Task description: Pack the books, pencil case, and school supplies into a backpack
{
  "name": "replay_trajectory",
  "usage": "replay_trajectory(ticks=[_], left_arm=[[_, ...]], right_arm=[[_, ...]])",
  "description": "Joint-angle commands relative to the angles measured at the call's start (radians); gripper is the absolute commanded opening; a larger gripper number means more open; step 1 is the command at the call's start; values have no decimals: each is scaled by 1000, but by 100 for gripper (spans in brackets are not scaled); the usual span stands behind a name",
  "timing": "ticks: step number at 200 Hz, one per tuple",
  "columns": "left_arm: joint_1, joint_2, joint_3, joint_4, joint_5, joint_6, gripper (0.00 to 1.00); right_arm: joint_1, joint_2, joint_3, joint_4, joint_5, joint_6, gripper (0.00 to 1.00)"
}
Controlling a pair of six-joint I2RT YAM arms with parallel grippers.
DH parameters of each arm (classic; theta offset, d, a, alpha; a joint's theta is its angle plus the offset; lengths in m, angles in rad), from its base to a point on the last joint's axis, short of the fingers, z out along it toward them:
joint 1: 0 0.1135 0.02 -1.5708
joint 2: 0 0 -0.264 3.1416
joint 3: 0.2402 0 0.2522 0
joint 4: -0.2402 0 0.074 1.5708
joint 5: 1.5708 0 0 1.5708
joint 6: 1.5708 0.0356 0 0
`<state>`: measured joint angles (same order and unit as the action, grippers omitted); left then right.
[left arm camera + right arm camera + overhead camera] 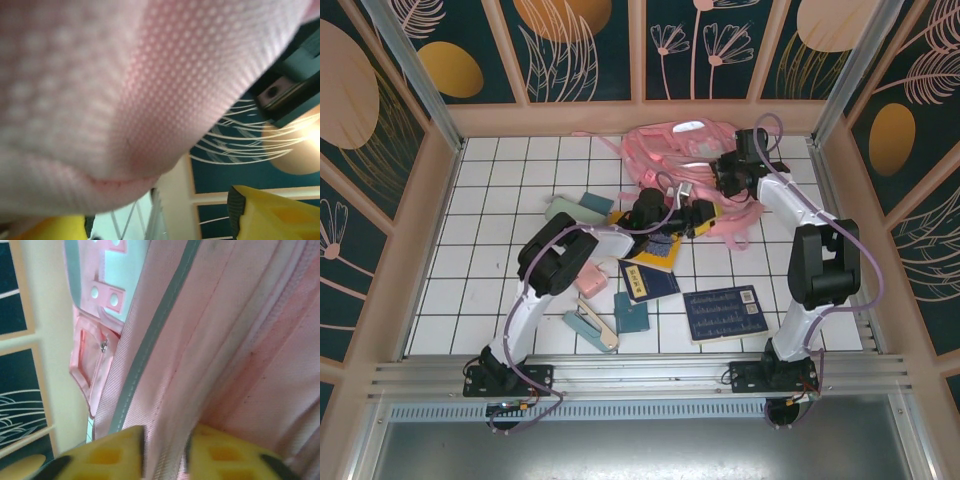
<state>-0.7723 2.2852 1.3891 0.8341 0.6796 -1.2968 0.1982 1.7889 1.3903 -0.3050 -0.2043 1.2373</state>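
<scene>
Far edge of surface: my right jaws pinched a backpack point(225, 340) fold, presumably holding it open; my left jaws stood spread under its mesh.

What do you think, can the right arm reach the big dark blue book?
Probably yes. The big dark blue book lies flat in the open near that arm's base, nothing on it. But the right claw is up at the backpack, pink fabric between its fingers, so it must come back first.
</scene>
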Motion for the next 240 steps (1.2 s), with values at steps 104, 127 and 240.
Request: replay_trajectory(ticks=[104,127,240], left_arm=[[53,-381,-56,-874,-60,556,78],[131,-450,-87,-871,-80,531,78],[227,-468,-117,-783,-25,473,77]], right_arm=[[4,-524,-284,-62,50,-521,41],[123,-648,-484,34,89,-618,37],[276,-524,-802,413,204,-514,47]])
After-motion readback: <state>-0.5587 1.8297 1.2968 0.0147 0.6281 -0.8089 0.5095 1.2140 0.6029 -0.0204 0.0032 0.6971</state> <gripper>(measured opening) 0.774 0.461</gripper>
